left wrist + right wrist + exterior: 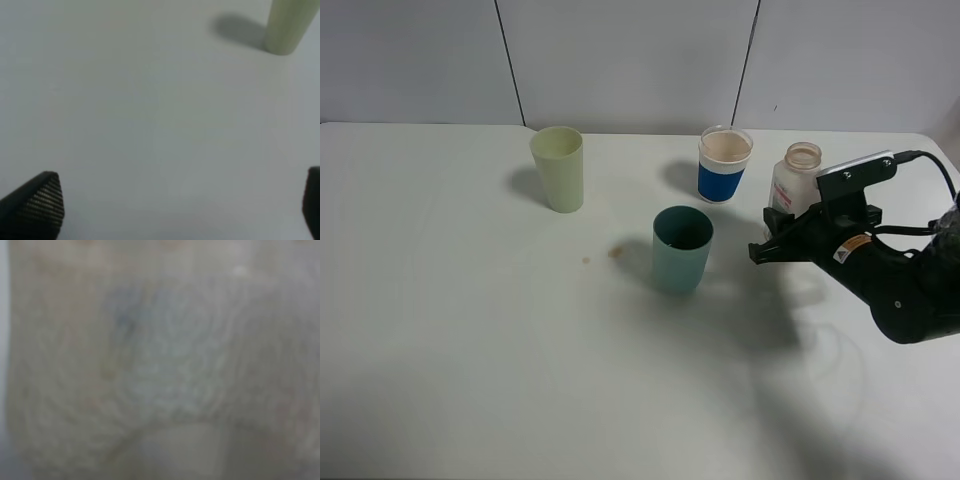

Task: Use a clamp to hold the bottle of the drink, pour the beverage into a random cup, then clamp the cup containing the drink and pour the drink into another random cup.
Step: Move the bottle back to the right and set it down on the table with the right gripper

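A clear bottle (797, 172) with an open mouth stands upright at the back right of the white table (470, 350). My right gripper (782, 232) is at its lower part and is shut, not holding it. The right wrist view is filled by the blurred bottle wall (165, 350), and no fingers show there. A blue-banded paper cup (724, 165) holding a beige drink stands just left of the bottle. A teal cup (681, 248) stands in front of it. A pale green cup (558, 168) stands at the back left and also shows in the left wrist view (287, 25). My left gripper (175, 210) is open and empty over bare table.
Two small brown spots (616, 252) lie on the table left of the teal cup. A grey panelled wall (620, 60) runs behind the table's far edge. The left arm is out of the exterior high view.
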Controlling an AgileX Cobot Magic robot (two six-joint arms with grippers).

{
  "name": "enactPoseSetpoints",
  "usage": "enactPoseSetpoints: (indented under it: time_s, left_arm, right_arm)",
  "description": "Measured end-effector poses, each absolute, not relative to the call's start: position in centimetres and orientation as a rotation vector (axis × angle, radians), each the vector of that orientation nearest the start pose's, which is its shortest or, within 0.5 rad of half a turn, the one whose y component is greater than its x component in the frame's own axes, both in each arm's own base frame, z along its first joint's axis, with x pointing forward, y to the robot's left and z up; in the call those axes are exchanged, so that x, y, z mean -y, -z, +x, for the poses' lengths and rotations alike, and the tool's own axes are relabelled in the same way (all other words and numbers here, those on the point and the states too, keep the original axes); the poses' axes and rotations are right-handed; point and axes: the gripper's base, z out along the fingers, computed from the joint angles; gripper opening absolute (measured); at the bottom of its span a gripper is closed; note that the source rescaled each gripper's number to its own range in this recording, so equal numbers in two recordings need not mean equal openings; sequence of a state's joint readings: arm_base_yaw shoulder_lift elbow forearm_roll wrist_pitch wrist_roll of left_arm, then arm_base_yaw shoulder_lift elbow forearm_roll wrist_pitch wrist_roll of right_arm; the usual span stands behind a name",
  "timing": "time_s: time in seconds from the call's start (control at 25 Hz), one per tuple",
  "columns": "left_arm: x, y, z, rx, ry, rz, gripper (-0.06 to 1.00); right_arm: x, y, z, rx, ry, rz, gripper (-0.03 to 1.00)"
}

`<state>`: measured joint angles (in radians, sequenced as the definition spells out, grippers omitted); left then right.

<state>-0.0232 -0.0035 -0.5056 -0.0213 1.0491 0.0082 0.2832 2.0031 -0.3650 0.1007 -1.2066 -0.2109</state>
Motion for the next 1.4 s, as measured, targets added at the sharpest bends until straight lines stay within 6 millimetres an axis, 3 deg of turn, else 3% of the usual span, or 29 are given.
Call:
enactPoseSetpoints:
  time_s: [0.4, 0.64, 1.4]
  left_arm:
    - [0.2, -28.0, -0.6, -2.023, 0.035, 0.033, 0.89]
    - [0.2, -28.0, -0.6, -2.023, 0.035, 0.033, 0.89]
    - [0.2, -28.0, -0.6, -2.023, 0.035, 0.033, 0.89]
  right_arm:
    - [-7.0, -8.8, 27.1, -1.831, 0.016, -0.362, 0.02]
    - [-7.0, -6.9, 27.0, -1.881, 0.018, -0.38, 0.01]
    - [-7.0, -6.4, 27.0, -1.868, 0.003, -0.351, 0.0]
